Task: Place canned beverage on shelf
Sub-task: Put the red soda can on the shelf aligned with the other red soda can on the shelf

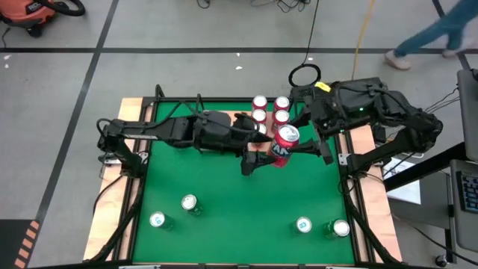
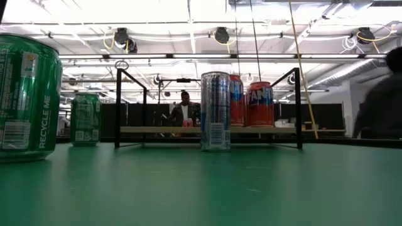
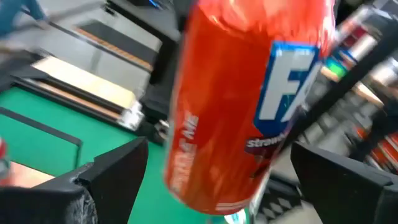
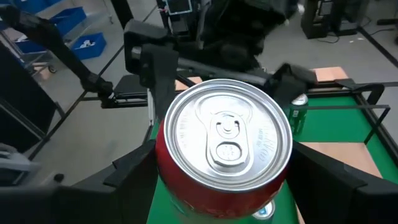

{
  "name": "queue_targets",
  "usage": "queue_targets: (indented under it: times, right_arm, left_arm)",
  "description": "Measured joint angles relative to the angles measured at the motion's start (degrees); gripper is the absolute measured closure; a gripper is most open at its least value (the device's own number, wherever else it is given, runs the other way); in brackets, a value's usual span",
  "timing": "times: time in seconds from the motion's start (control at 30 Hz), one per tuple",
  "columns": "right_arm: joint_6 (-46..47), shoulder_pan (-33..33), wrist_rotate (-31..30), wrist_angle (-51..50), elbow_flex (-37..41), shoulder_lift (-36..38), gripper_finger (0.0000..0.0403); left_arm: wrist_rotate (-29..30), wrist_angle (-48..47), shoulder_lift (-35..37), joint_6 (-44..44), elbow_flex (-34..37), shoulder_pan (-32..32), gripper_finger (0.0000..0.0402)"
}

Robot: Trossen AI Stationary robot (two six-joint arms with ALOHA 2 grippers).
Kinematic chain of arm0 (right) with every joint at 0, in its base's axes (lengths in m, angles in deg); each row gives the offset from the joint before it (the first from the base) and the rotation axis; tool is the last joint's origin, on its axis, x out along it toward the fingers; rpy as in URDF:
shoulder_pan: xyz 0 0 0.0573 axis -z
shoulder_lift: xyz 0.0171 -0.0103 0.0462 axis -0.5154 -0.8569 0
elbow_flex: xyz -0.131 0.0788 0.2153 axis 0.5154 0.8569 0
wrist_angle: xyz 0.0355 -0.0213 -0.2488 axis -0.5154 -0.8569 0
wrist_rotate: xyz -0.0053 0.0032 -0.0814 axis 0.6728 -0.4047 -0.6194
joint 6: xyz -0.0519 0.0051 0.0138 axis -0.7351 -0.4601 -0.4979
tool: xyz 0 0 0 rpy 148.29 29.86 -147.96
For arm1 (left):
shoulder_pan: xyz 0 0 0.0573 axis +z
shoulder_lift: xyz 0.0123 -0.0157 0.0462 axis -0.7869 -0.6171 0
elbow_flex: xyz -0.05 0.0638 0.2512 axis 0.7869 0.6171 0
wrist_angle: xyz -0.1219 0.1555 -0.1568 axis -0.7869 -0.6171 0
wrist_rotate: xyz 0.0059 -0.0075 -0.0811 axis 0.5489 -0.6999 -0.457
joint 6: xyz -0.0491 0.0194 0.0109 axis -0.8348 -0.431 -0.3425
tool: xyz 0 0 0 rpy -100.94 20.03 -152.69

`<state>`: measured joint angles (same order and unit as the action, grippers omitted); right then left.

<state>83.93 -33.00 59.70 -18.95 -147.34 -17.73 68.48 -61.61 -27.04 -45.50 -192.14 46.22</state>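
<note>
My right gripper (image 1: 287, 146) holds a red canned beverage (image 1: 284, 143) in the air over the near end of the shelf (image 1: 258, 149). The silver top of the red can (image 4: 227, 134) faces the right wrist camera. My left gripper (image 1: 256, 149) reaches in from the table's left. It is open wide, with its fingers (image 3: 115, 177) on either side of the can's lower part (image 3: 242, 112), and a gap shows at each side. Several other cans (image 1: 270, 109) stand upright on the shelf's far part. The low view shows the shelf (image 2: 157, 130) but neither gripper. My right gripper pinches the red can by its side walls just below the top rim (image 4: 163, 163), one finger on each side. It comes from the table's right, slanting slightly down, and its fingers lie along the can. The can is lifted clear and tilted, its top toward the right arm.
Two green cans (image 1: 189, 203) (image 1: 157, 220) stand at the near left of the green table, and two more cans (image 1: 302, 224) (image 1: 337, 228) at the near right. Pale wooden strips (image 1: 112, 187) and black rails run along the table's sides. A person walks past the far right (image 1: 429, 33).
</note>
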Motion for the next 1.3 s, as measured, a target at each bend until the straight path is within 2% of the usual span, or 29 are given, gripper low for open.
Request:
queue_targets:
  times: [0.07, 0.13, 0.53, 0.73, 0.93, 1.2, 1.3]
  right_arm:
    - [-0.4, 0.0, 0.0, 0.8, 0.0, -0.8, 0.0114]
    - [-0.4, 0.0, 0.1, 1.7, 0.0, -1.2, 0.0114]
    - [-1.7, 0.0, 0.7, 4.7, 0.0, -2.6, 0.0113]
    - [-2.1, 0.0, 0.3, 4.7, 0.0, -2.6, 0.0113]
    - [-2.2, 0.0, 0.3, 4.7, 0.0, -2.6, 0.0113]
    - [-2.7, 0.0, -0.8, 5.3, 0.0, -2.9, 0.0112]
    - [-2.7, 0.0, -0.8, 5.4, 0.2, -3.1, 0.0112]
  left_arm:
    - [-3.6, -0.6, 0.0, 1.0, 0.0, 0.6, 0.001]
    - [-4.6, -1.9, 0.0, 1.6, 0.0, 0.9, 0.002]
    - [-5.4, -2.6, 0.0, 6.1, 0.0, 0.9, 0.0115]
    - [-4.5, -2.3, 0.0, 6.9, 0.0, 0.9, 0.0127]
    - [-2.1, -1.9, 0.0, 6.3, 0.0, 0.9, 0.0122]
    - [4.9, 1.2, -0.8, 9.8, 0.0, -0.5, 0.0039]
    - [5.5, 1.7, -1.7, 9.9, 0.0, -0.3, 0.0028]
